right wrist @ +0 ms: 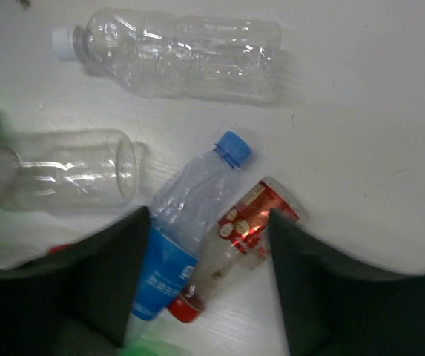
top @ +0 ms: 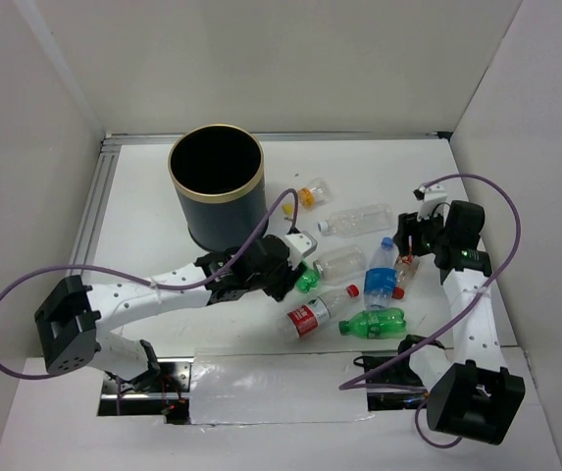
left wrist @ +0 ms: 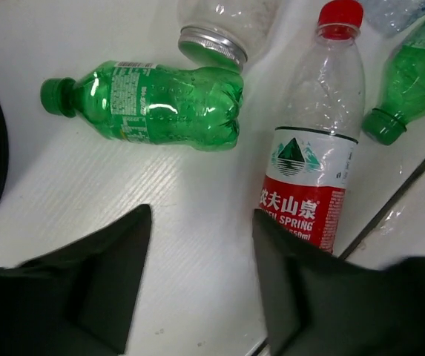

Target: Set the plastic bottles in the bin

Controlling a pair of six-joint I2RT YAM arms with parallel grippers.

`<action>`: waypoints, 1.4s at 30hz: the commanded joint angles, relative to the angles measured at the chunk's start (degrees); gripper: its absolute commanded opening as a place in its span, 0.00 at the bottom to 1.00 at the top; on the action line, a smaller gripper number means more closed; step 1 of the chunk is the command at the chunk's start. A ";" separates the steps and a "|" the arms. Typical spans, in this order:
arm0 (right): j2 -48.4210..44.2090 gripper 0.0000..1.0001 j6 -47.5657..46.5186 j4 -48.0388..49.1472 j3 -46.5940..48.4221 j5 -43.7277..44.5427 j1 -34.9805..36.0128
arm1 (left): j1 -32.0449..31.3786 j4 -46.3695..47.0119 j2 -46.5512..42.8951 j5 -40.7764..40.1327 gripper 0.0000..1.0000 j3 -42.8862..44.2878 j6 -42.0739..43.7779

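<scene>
- Left gripper [left wrist: 201, 213]: spread wide, empty. A green bottle [left wrist: 160, 100] lies ahead, and a tall red-label bottle [left wrist: 312, 156] is by its right finger.
- Right gripper [right wrist: 206, 215]: wide, with a blue-label bottle [right wrist: 179, 237] and a small red-label bottle [right wrist: 238, 245] below, between its fingers.
- Bin [top: 224, 211]: upright, beyond the left gripper.

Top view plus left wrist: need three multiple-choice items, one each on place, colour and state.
1. In the top view, where does the bin stand relative to the red-label bottle?
A. to its right
B. farther back and to its left
C. nearer the arm bases than it

2. That bottle's cap is
A. blue
B. yellow
C. red

3. The left gripper is
A. open, holding nothing
B. shut on a green bottle
C. shut, empty

Key:
1 B: the bin sits back left, and the bottle lies nearer and to the right.
2 C: the left wrist view shows a red cap.
3 A: its jaws stand apart with only table between them.
</scene>
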 commanded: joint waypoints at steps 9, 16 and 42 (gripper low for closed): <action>3.86 0.85 0.76 -0.92 2.77 -5.76 -0.77 | 6.20 -19.82 18.11 -4.02 1.00 21.47 -32.01; 2.72 0.85 1.29 -0.39 1.62 -6.99 -0.77 | 9.98 -21.59 25.66 3.79 1.00 22.18 -55.68; 6.58 0.88 -54.68 -17.27 -1.45 -37.84 -0.77 | -0.40 -8.53 10.83 -29.63 0.02 35.38 -18.89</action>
